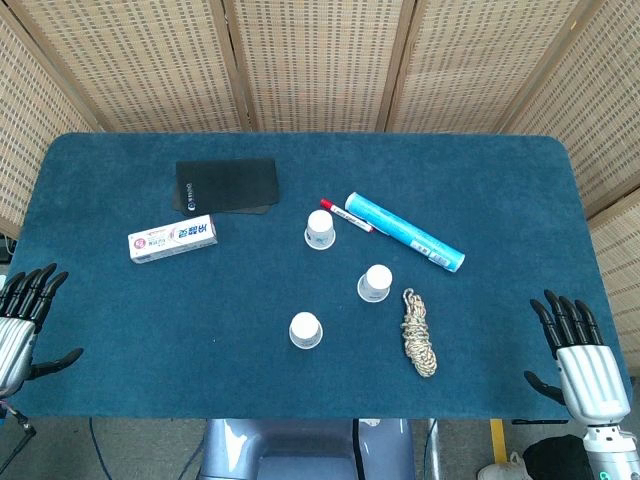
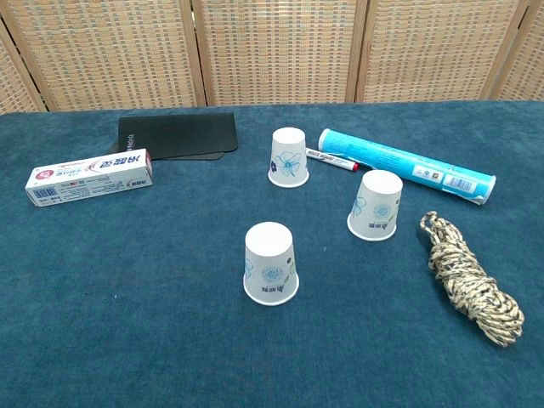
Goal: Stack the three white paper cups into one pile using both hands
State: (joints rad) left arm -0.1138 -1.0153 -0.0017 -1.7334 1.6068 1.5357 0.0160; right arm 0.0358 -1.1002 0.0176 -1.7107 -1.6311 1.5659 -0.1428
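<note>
Three upturned cups stand apart: the near cup (image 2: pixel 271 263) at centre, the middle cup (image 2: pixel 375 205) at its two o'clock, the far cup (image 2: pixel 288 156) at twelve. The rope (image 2: pixel 467 280) lies at three o'clock, the toothpaste box (image 2: pixel 88 177) at ten.

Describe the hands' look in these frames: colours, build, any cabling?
Only the head view shows them. Left hand and right hand match: black fingers and thumbs on ribbed silver-grey metallic palms. The right continues into a grey wrist segment with a teal-tinted ring. No sleeves or markings visible; cabling on them can't be made out.
</note>
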